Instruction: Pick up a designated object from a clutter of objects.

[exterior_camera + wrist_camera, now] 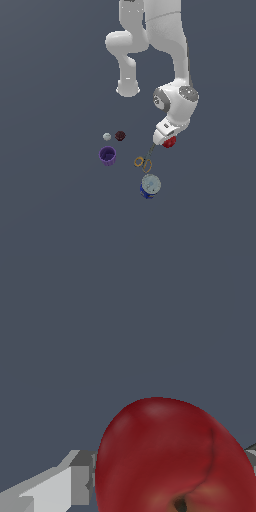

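Apple (170, 456) clamped between fingers (55, 488) of gripper (166, 143). Judged rigid, glossy, slip-prone; best gripped across widest girth.

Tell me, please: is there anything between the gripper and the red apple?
No, nothing visible. In the wrist view the red apple fills the space right at the gripper, with a finger beside it. In the exterior view the scissors and the other items lie off to the side.
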